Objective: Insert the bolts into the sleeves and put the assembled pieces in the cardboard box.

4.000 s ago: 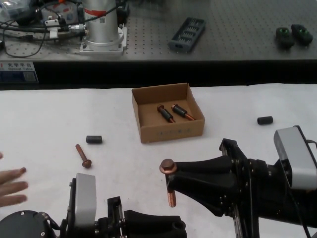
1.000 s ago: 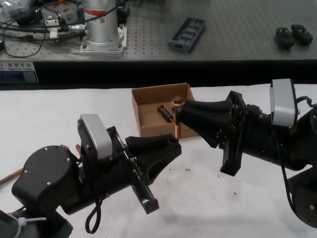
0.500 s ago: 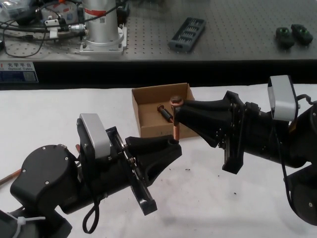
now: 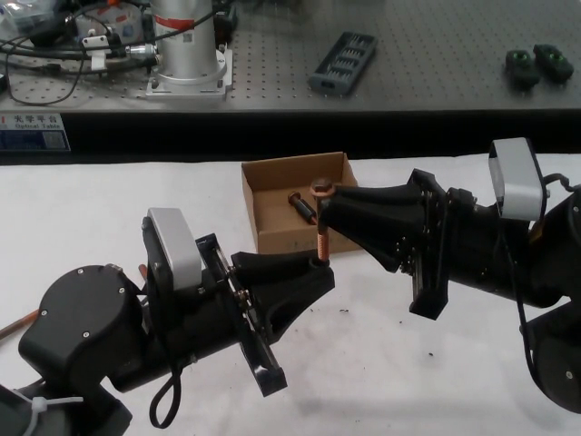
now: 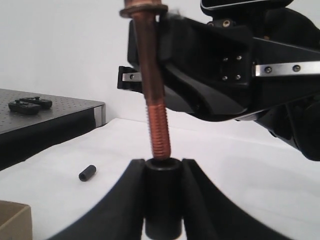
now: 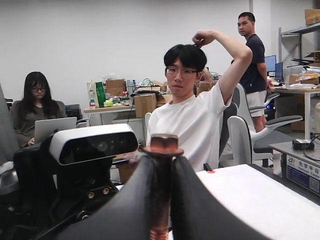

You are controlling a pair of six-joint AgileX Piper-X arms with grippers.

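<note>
My left gripper (image 4: pixel 315 263) is shut on a black sleeve (image 5: pixel 162 200), held upright with its mouth up. My right gripper (image 4: pixel 329 204) is shut on a copper bolt (image 4: pixel 320 229) just under its head (image 6: pixel 162 145), thread pointing down. In the left wrist view the bolt (image 5: pixel 152 85) hangs right over the sleeve, and its threaded tip sits at the sleeve's mouth. Both grippers meet just in front of the cardboard box (image 4: pixel 272 174). Inside the box lies an assembled bolt and sleeve (image 4: pixel 304 207), partly hidden by the right gripper.
A loose black sleeve (image 5: pixel 87 172) lies on the white cloth farther off. A copper bolt (image 4: pixel 18 324) pokes out behind the left arm. The perforated bench behind carries a metal post (image 4: pixel 186 45) and a black tray (image 4: pixel 343 62).
Over four seconds both arms rose from the front edge and met before the box; a hand at the left edge left. In the last second the bolt shifted slightly left and down onto the sleeve.
</note>
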